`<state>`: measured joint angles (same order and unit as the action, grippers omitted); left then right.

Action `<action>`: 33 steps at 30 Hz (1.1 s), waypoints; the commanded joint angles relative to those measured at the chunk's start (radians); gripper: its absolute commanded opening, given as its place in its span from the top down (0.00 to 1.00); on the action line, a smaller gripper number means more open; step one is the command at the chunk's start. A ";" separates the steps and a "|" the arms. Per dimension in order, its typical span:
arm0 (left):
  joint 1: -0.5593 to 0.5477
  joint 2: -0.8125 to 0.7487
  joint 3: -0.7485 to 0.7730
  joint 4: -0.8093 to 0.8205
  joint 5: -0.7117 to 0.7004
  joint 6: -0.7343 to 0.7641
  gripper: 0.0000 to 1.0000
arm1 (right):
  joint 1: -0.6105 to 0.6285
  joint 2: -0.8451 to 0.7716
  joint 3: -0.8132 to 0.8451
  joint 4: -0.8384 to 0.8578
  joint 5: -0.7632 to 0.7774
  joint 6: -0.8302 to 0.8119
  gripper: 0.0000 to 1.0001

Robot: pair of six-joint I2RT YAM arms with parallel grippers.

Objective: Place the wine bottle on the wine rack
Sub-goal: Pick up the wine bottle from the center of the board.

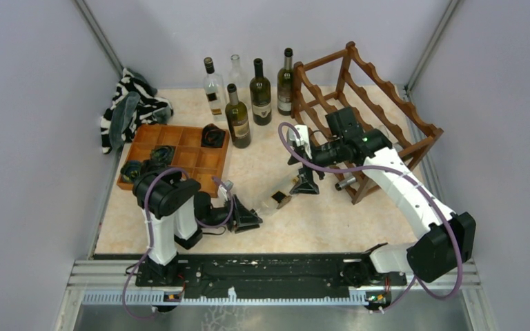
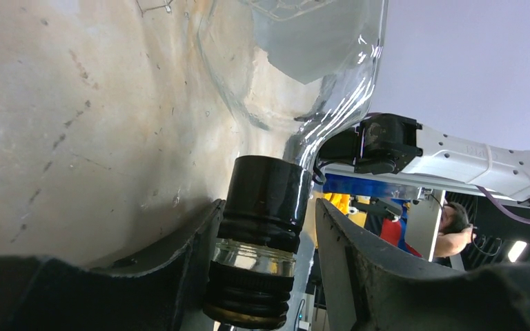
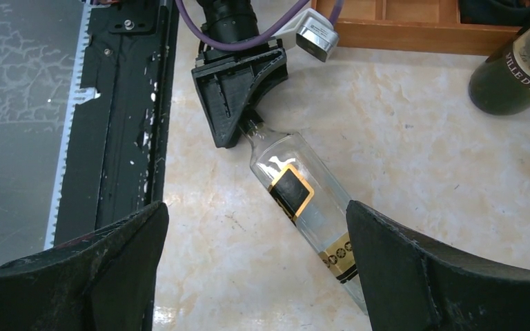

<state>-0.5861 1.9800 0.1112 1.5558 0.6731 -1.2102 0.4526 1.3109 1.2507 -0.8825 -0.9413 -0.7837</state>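
Right wrist view: the clear wine bottle (image 3: 297, 200) lies on the worktop (image 3: 400, 138), its neck between the left hand's (image 3: 243, 124) fingers, grip unclear. The right hand (image 3: 255, 214) hangs wide open above it, empty. The wine rack (image 1: 379, 103) stands at the worktop's far right.

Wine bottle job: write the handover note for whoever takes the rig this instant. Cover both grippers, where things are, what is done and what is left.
Left gripper: jaws set around the neck of the clear wine bottle; a firm clamp cannot be confirmed.
Right gripper: wide open above the bottle's body, holding nothing.
Bottle: lying on its side on the table, between the arms.
Wine rack: right rear, apart from the bottle.
Done: left gripper placed at the neck.
Left: secure the bottle, lift it, lay it on the rack.
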 commanded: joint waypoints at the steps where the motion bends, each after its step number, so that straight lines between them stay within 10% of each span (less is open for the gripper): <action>1: 0.020 0.014 0.010 0.201 -0.073 0.075 0.43 | -0.011 -0.034 0.008 0.018 -0.033 -0.008 0.02; 21: 0.029 -0.217 0.078 -0.347 -0.072 0.377 0.36 | -0.012 -0.034 0.011 0.010 -0.036 -0.015 0.02; 33: 0.029 -0.176 0.084 -0.262 0.067 0.440 0.70 | -0.015 -0.042 0.005 0.011 -0.036 -0.015 0.02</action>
<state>-0.5625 1.8069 0.2031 1.2495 0.6895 -0.8227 0.4484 1.3087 1.2507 -0.8837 -0.9447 -0.7845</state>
